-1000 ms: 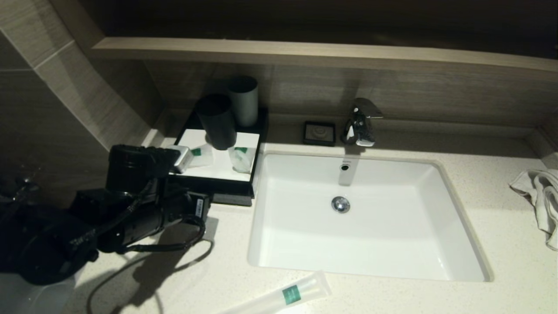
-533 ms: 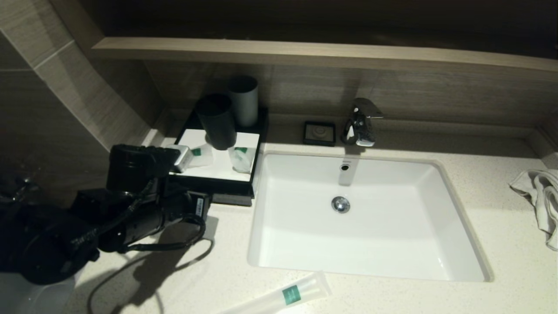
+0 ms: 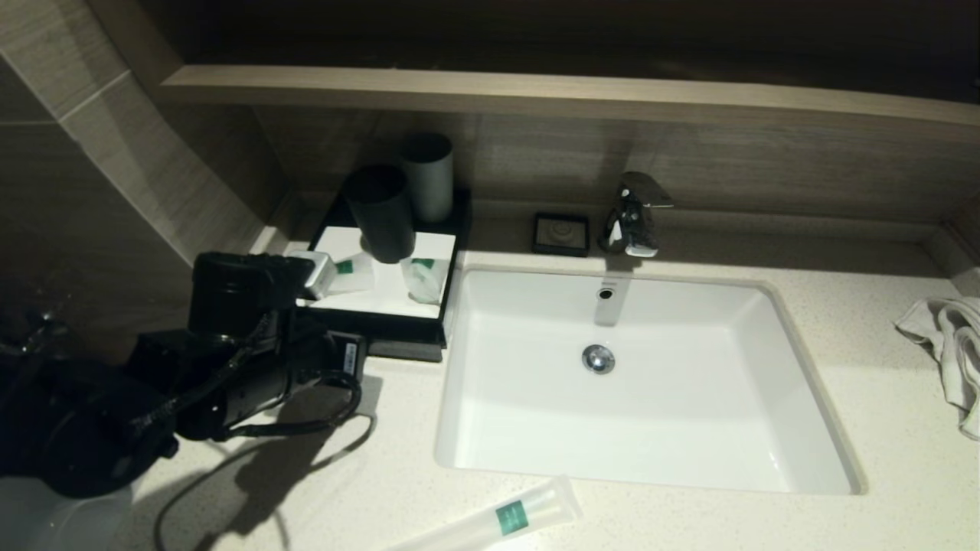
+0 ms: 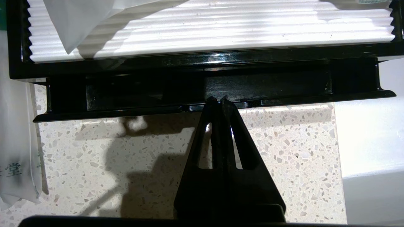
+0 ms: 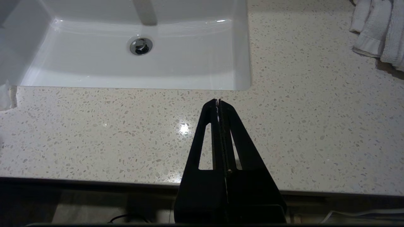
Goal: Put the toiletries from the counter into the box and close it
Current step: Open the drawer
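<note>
The left gripper (image 4: 216,100), fingers pressed together and holding nothing, touches its tips to the front lip of the box's drawer (image 4: 126,107) just ahead.

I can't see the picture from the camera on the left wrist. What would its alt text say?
The shut black left tool has its tips at the front lip of the black box's shallow drawer, which stands slightly pulled out over the speckled counter. Above is the box's ribbed white panel, with a clear packet beside it.
</note>
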{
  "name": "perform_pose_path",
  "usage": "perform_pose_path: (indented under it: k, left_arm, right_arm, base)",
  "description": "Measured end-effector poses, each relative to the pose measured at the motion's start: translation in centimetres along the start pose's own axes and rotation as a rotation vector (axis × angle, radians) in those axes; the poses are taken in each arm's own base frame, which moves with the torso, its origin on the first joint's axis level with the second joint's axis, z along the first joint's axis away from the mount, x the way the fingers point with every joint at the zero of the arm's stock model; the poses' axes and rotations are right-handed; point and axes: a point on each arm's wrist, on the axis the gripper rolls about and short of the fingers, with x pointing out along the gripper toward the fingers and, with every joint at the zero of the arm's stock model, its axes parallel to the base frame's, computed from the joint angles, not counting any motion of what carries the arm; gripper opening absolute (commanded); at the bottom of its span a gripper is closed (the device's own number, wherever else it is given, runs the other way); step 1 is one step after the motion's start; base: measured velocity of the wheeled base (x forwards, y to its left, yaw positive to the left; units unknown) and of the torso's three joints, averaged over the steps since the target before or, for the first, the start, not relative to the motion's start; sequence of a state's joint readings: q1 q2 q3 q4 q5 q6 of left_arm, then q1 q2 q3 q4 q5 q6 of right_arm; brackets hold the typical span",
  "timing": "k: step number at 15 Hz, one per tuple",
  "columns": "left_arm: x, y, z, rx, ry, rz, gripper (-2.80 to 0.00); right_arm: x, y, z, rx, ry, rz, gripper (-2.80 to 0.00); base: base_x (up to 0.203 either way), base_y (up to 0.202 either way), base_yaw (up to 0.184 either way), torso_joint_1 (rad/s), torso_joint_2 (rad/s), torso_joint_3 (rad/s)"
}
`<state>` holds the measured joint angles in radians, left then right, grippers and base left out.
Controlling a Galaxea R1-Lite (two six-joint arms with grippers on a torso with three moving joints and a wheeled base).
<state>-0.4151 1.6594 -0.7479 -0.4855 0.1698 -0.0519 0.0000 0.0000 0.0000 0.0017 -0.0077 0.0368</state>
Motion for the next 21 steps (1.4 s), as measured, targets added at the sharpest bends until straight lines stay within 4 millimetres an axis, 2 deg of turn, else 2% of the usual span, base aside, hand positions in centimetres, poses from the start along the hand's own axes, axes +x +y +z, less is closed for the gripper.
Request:
perform_pose_path:
  k: [21]
  left_arm:
    - [0.82, -0.16, 0.19, -0.005, -0.005, 0.0, -2.8]
  right_arm:
    - [0.0, 0.0, 0.0, 0.001, 0.0, 0.0, -2.8]
  base:
    - [0.0, 0.0, 0.0, 0.0, 0.0, 0.0]
